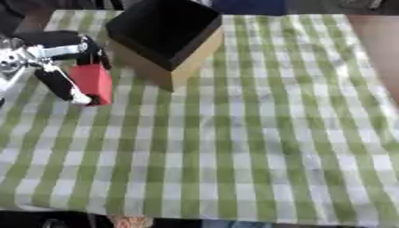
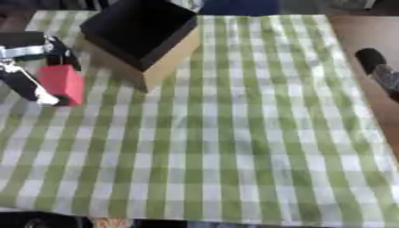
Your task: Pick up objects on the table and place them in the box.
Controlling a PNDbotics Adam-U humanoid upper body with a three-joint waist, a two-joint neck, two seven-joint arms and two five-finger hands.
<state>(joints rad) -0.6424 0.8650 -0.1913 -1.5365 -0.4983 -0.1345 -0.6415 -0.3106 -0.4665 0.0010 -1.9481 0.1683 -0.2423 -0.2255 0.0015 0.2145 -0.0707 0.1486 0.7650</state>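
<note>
A red block [image 1: 95, 82] is held in my left hand [image 1: 59, 67] at the left side of the table, fingers and thumb pinching it from the left and above. The block sits just left of the box [image 1: 168, 38], a tan cardboard box with a dark inside, standing at the back left and open at the top. My right hand [image 2: 378, 69] shows only as a dark shape at the right edge of the right eye view, off the cloth; its fingers cannot be made out.
A green and white checked cloth [image 1: 234, 133] covers the table. The bare brown table edge [image 1: 382, 49] shows at the right. The cloth's front edge runs along the bottom of the view.
</note>
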